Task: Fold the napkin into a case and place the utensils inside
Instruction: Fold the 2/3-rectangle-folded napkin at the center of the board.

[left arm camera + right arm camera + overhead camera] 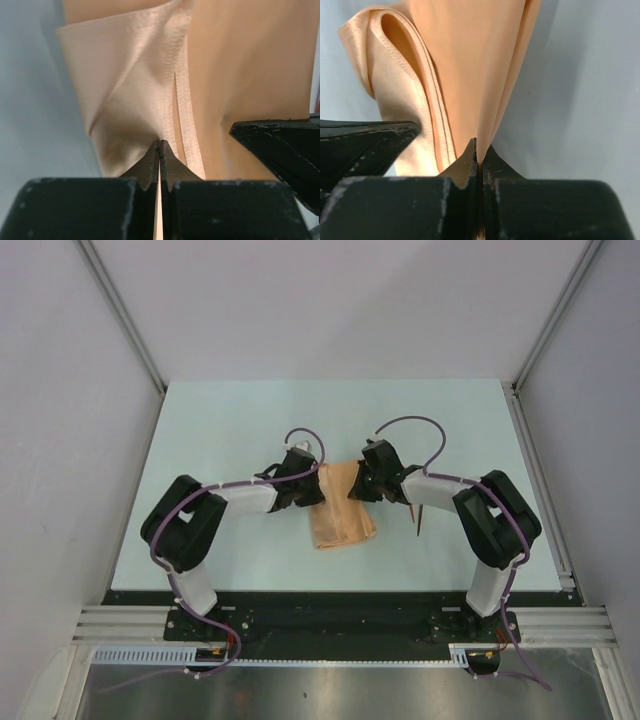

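Observation:
The peach-orange napkin (340,508) lies partly folded in the middle of the table, between the two arms. My left gripper (306,488) is shut over its left edge; in the left wrist view (160,145) the cloth (150,90) lies under the empty jaws and rises in a fold. My right gripper (362,486) is shut on the right edge; in the right wrist view (479,150) the cloth (465,65) is pinched and hangs in folds. A reddish-brown utensil (419,519) lies just right of the napkin, partly under the right arm. The second utensil lies beside it.
The pale green table top (250,420) is bounded by white walls and metal rails (540,470) at the sides. The other gripper's black finger shows at the right of the left wrist view (280,145) and at the left of the right wrist view (365,145).

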Action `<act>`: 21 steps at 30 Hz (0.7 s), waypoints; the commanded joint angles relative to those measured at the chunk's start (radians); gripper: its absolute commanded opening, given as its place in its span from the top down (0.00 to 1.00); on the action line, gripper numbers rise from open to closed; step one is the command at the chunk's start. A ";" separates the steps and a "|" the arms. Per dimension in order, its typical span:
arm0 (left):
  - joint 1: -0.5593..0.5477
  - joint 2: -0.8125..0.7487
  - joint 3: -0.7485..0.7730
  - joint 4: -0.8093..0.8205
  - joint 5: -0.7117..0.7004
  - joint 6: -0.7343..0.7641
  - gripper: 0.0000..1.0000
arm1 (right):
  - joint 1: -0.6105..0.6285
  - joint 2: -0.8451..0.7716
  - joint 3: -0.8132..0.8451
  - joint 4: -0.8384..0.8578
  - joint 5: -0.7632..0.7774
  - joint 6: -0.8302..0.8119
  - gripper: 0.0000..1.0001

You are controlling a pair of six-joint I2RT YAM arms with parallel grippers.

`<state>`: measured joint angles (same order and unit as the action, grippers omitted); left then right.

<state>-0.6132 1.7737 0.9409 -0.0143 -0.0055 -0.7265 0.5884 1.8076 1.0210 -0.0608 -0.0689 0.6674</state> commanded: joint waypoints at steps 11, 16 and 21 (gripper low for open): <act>-0.002 0.061 0.052 0.063 0.105 -0.013 1.00 | 0.013 -0.053 0.053 -0.042 0.035 -0.002 1.00; -0.019 -0.087 0.012 0.027 0.044 0.030 0.99 | 0.010 -0.047 0.048 -0.048 0.031 -0.006 1.00; -0.020 -0.177 -0.040 -0.033 0.013 0.027 0.99 | 0.005 -0.044 0.040 -0.040 0.024 -0.008 1.00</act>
<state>-0.6273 1.7050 0.9329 -0.0067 0.0509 -0.7216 0.5964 1.7950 1.0382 -0.1055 -0.0566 0.6613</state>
